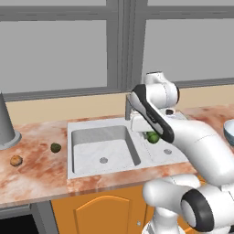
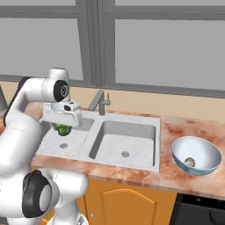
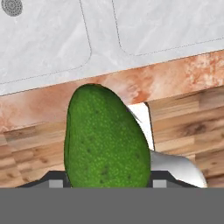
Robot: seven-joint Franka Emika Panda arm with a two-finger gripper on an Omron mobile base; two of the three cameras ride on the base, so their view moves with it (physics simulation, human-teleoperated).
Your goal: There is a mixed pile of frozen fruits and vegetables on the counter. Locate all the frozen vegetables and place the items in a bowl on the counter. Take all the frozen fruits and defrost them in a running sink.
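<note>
Reddish-pink marbled stone forms the desk [image 1: 41, 169], which runs left to right beneath a wide grey-framed window [image 2: 145, 48] and a beige strip of wall, with orange cabinet doors [image 2: 127, 202] under its near edge and a wood-plank floor [image 3: 188, 127] seen below in the hand view. Set into it is the pale-grey marbled double-basin sink [image 2: 125, 140], each basin with a round drain, and a grey angular faucet [image 2: 100, 102] standing at its far rim between the basins. The white arm reaches over the basin, where the hand [image 2: 63, 127] is clamped on the bright green oblong piece [image 3: 105, 140], whose pebbled skin sits between the two fingertips in the hand view; from the base views the piece hangs above the basin floor, not touching it. On the desk to the left of the sink lie the small dark olive-green ball [image 1: 55, 147] and, farther left and nearer, the small orange-tan ball [image 1: 16, 160], a little apart from each other. A grey tapered pot [image 1: 5, 125] stands at the far left. To the right of the sink sits the pale white-blue rounded bowl [image 2: 206, 165], and the small beige mushroom [image 2: 190, 162] lies inside it.
</note>
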